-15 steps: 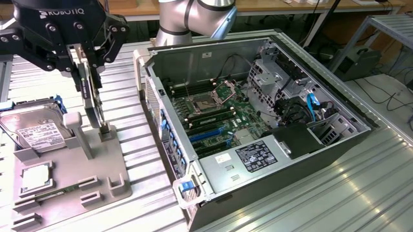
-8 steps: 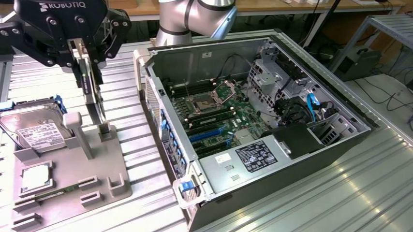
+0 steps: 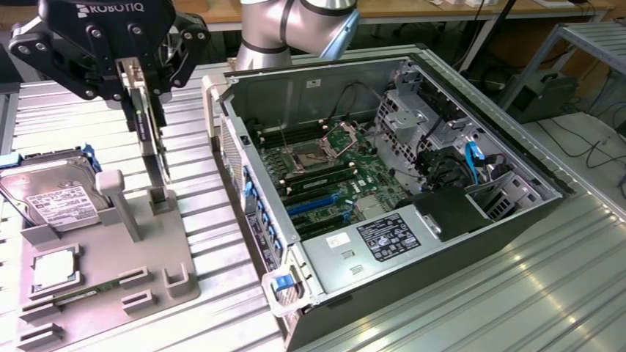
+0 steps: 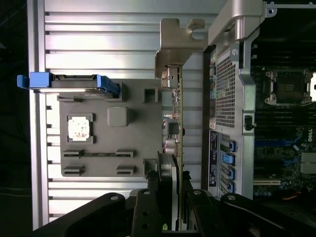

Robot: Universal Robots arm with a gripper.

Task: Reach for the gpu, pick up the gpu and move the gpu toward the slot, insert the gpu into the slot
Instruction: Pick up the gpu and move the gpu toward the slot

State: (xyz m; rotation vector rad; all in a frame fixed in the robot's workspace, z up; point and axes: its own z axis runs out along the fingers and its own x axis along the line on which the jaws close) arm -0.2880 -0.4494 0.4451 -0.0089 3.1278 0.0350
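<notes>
1. My hand (image 3: 137, 84) is clamped narrow on the gpu (image 3: 152, 147), one finger on each flat face. It grips the upper edge, and the card runs level between and beyond the fingers.
2. The gpu stands upright and edge-on over the grey fixture (image 3: 127, 271), on the side of the fixture nearest the computer case (image 3: 323, 64). Its lower edge is well above the fixture's small upright holder.
3. From the wrist, the card (image 4: 178, 123) is a thin line running out from between my fingers, with the silver bracket (image 4: 180, 37) at the far end. Held vertical like this, its connector edge points down, the way a slot would take it.
4. The slot (image 3: 313, 207), blue on the green motherboard, lies well apart from the fixture, inside the open case, and nothing is seated in it.
5. On the fixture, away from the gpu, the hard drive (image 3: 49, 198) and the processor chip (image 3: 54, 268) sit in their own pockets, clear of my grip.
6. The fixture and case both rest on the ribbed metal bench (image 3: 547, 293).
</notes>
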